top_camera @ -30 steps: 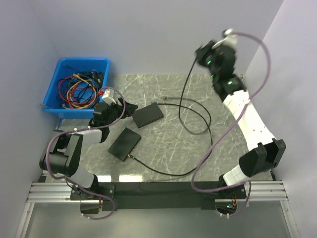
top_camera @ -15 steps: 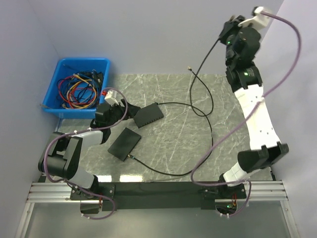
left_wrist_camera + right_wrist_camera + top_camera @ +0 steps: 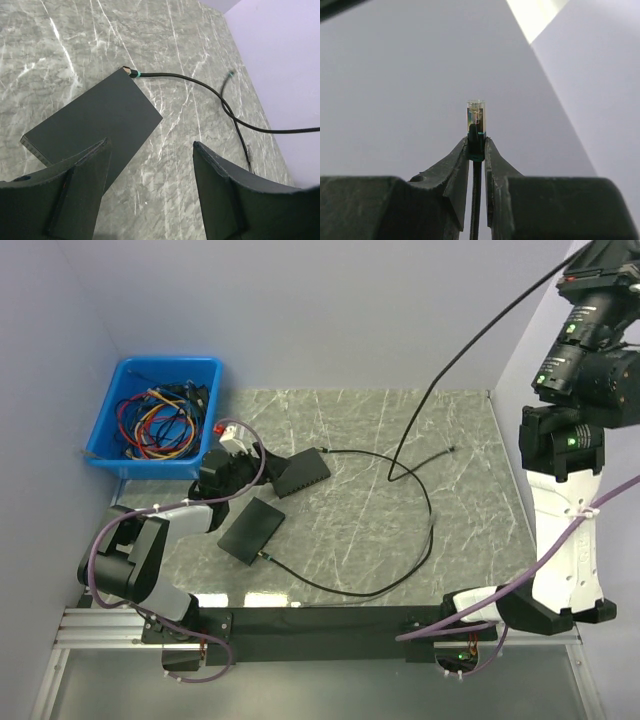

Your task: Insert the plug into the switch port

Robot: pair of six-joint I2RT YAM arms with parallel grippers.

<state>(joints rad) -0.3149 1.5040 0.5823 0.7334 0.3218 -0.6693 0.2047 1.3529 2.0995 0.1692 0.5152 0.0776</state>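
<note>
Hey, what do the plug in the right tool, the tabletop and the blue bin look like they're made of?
Plug: apparently clear, glossy plastic; coloured parts inside show through it.
Tabletop: grey-green with white veins, like marble or a printed laminate; the views do not show which.
Blue bin: probably moulded plastic, going by its uniform colour and soft sheen.

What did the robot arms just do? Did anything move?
The right tool, shut on the plug, swung up and off to the right, lifting the cable. Its loose end slid right. The left tool hardly moved and stayed open by the black boxes. The boxes and bin stayed put.
</note>
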